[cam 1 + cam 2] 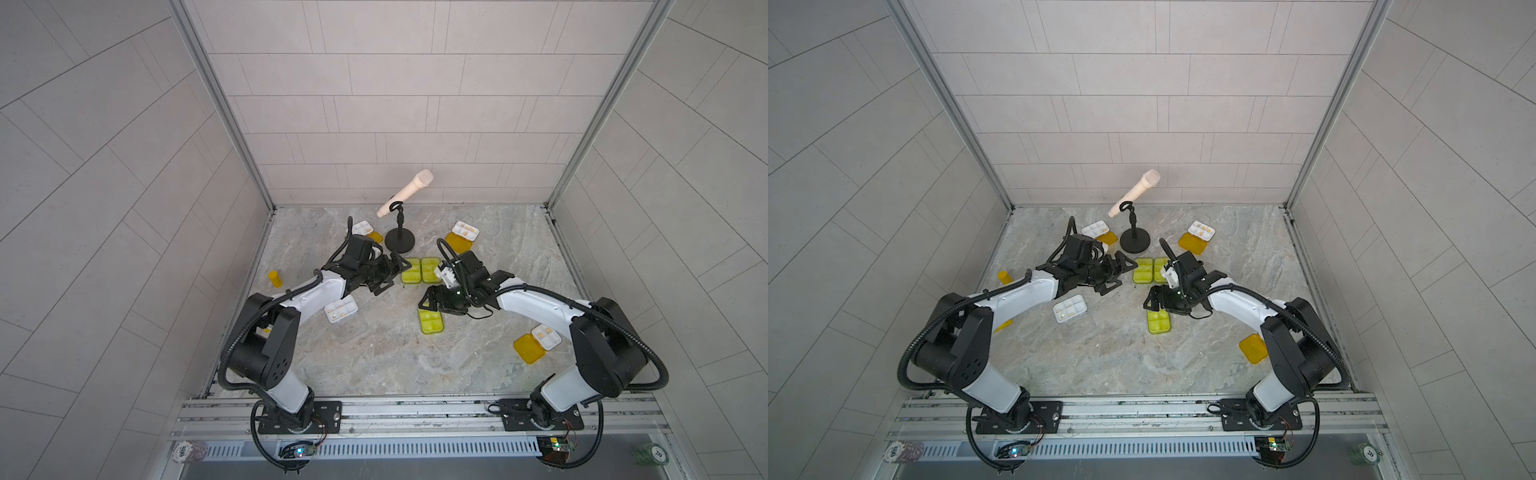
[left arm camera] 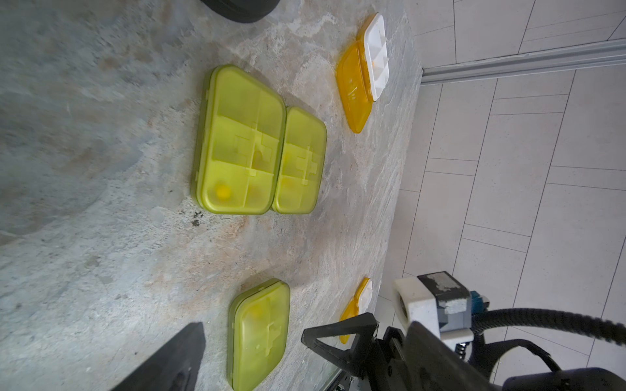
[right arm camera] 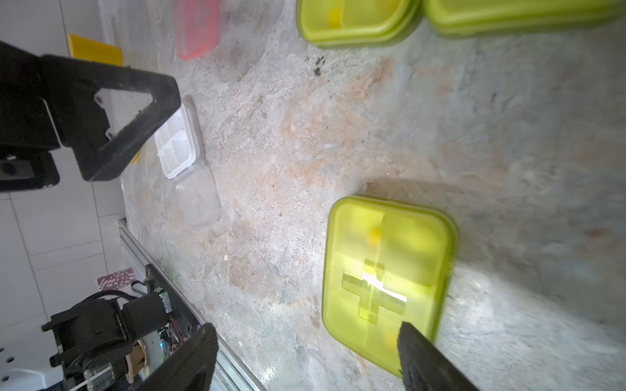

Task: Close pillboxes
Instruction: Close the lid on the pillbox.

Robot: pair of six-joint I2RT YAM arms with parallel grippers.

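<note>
The right gripper (image 3: 305, 330) was positioned, jaws apart and empty, over one end of the lime-green translucent-lidded plastic pillbox (image 3: 386, 270) lying flat on the grey marbled tabletop (image 1: 374, 353) (lid apparently down). A square, vertical press on the lid edge opposite the hinge was judged advisable; the left gripper (image 1: 392, 276) was spread open, empty.

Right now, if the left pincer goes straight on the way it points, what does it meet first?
Probably the nearer green pillbox of the closed pair, just ahead of the left pincer. Its height over the table is unclear, so it might pass above the box.
</note>
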